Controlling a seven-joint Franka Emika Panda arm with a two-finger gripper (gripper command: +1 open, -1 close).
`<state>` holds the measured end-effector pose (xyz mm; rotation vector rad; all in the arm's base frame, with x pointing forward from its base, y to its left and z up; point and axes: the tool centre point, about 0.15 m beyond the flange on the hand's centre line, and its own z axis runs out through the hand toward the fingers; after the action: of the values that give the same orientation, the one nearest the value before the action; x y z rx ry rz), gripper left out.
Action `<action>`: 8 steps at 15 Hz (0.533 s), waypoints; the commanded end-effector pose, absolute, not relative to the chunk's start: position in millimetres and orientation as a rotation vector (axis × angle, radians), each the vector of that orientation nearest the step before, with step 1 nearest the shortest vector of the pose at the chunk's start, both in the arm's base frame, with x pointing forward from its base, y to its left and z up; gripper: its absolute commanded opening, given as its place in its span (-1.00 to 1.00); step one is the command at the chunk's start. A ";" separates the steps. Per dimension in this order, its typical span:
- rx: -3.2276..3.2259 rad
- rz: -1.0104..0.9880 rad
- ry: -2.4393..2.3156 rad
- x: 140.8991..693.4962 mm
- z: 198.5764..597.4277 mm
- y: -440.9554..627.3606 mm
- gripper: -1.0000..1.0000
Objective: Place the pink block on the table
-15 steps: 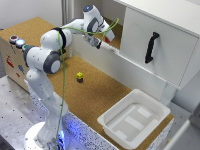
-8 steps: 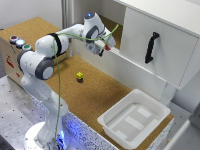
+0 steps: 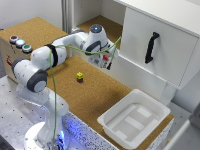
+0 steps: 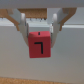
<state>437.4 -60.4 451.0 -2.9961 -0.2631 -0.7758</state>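
The pink block (image 4: 40, 44) is a small pinkish-red cube with a black mark on its face, held between my fingers (image 4: 23, 29). In the exterior view it shows as a red spot (image 3: 106, 57) at the tip of my gripper (image 3: 107, 61). The gripper (image 4: 40, 37) is shut on it and holds it in the air above the cork table (image 3: 100, 95), close to the white cabinet wall (image 3: 132, 75). In the wrist view a strip of the cork table (image 4: 30, 80) shows beyond the block.
A small yellow block with a dark base (image 3: 79, 76) sits on the table at the exterior view's left of the gripper. A white bin (image 3: 135, 122) stands at the front right. A white cabinet door with a black handle (image 3: 151, 47) is at the right. A cork-topped box with coloured buttons (image 3: 20, 42) is at the left.
My gripper, still holding the pink block, has come down from the cabinet opening toward the table.
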 end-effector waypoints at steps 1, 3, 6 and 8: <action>-2.986 -0.787 -0.337 411.7 405.9 -89.4 -1.00; -3.020 -0.741 -0.319 409.6 385.0 -98.6 -1.00; -3.043 -0.731 -0.297 406.7 362.3 -109.7 -1.00; -3.051 -0.758 -0.261 405.5 349.8 -120.2 -1.00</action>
<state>407.6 -96.6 392.2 -3.0280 -0.2742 -0.6603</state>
